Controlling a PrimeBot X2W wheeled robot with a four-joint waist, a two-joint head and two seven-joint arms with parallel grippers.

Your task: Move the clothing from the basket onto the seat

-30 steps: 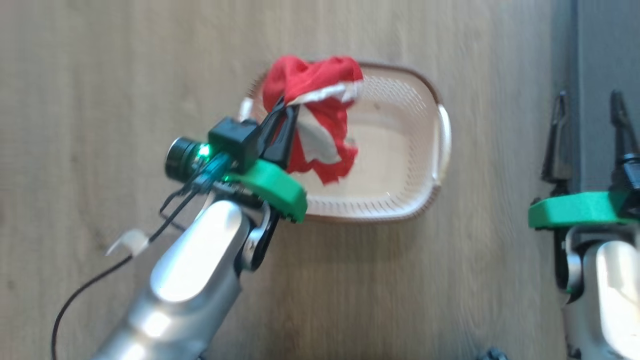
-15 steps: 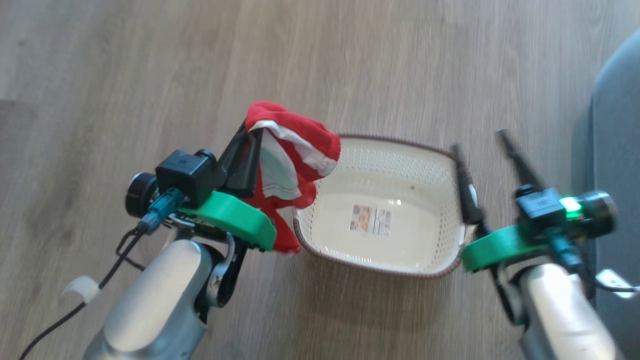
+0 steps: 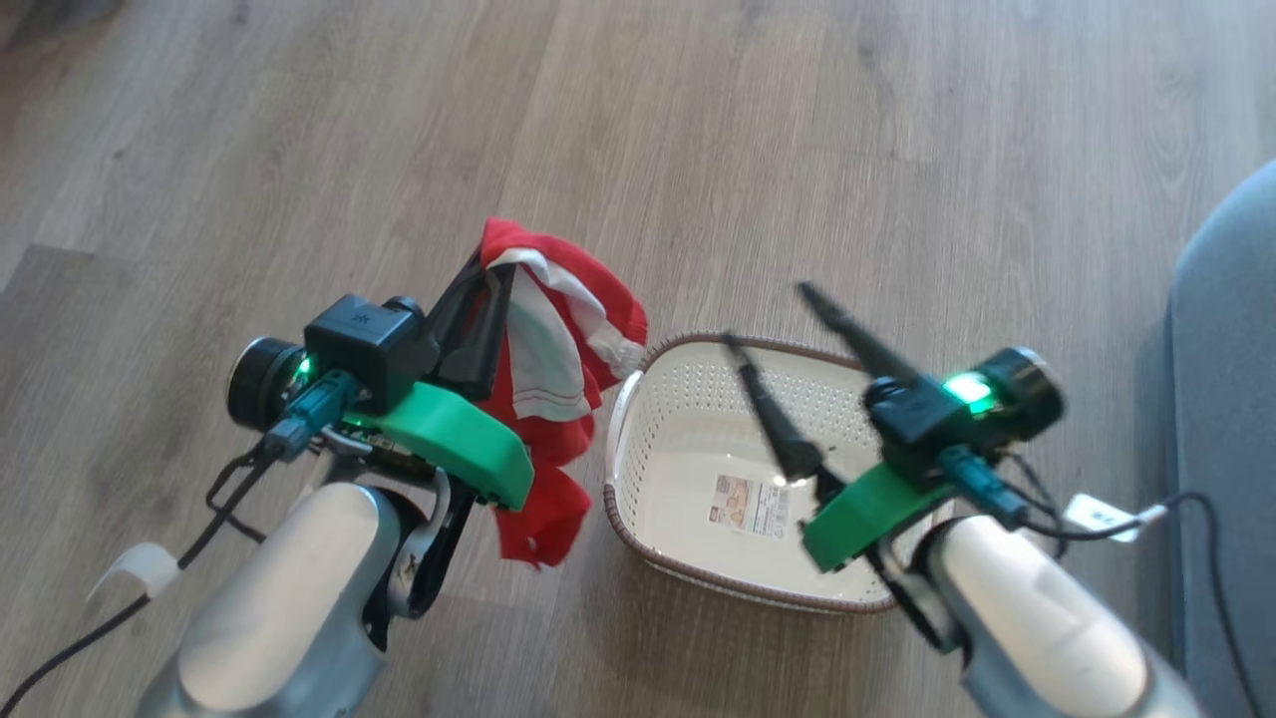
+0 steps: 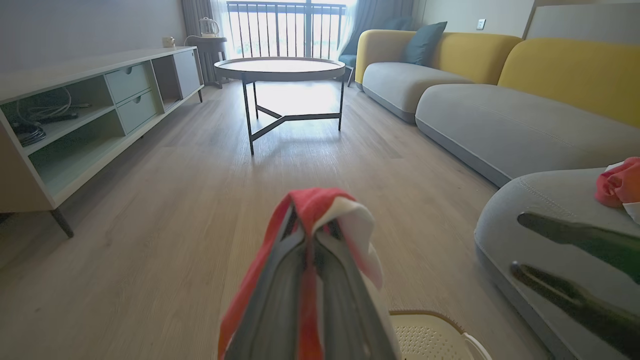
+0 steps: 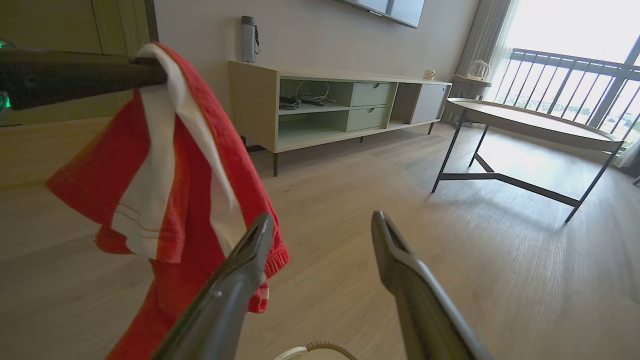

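The left gripper [image 3: 490, 284] pinches the red clothing [image 3: 558, 399] tight; it hangs from the tips, just left of the basket [image 3: 638, 419]. The right gripper [image 3: 768, 317], spread wide, is now over the basket, not by its rim.

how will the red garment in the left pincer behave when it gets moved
Likely floppy: the red garment drapes and hangs below the left pincer. Probably light, since a thin pinch at one fold holds it. Its loose tail may swing.
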